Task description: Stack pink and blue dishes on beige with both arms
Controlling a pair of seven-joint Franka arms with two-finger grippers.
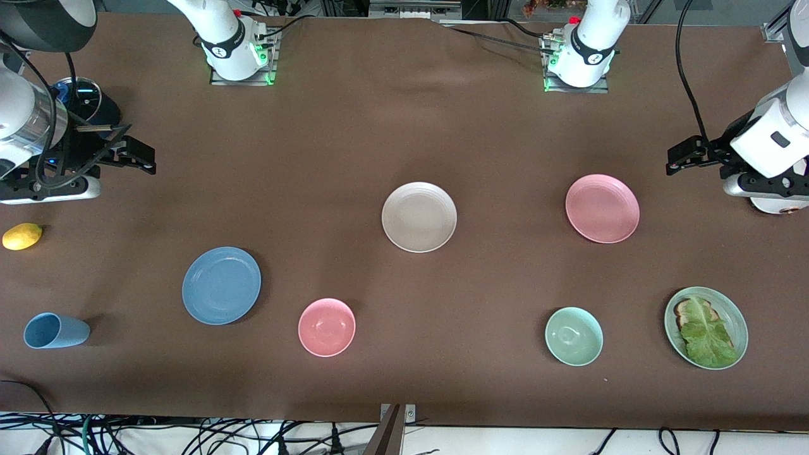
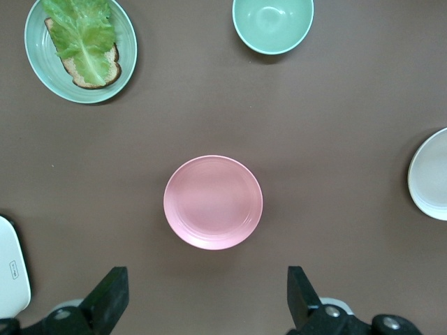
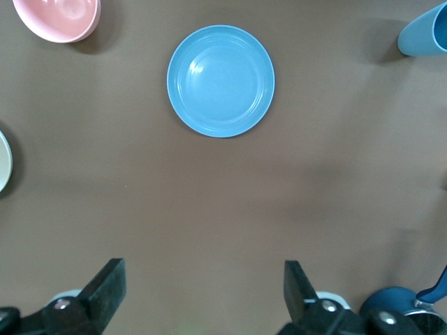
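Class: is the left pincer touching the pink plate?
Apart. In the left wrist view, bare table separates the open left pincer from the pink plate.

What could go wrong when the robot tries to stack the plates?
1. The pink plate and blue plate lie flat on the table, so the open fingers might slip off a thin rim.
2. The pink bowl sits beside the blue plate, so the right gripper could bump it or pick it by mistake.
3. Both arms go to the beige plate in the middle; the left gripper might collide with the right.
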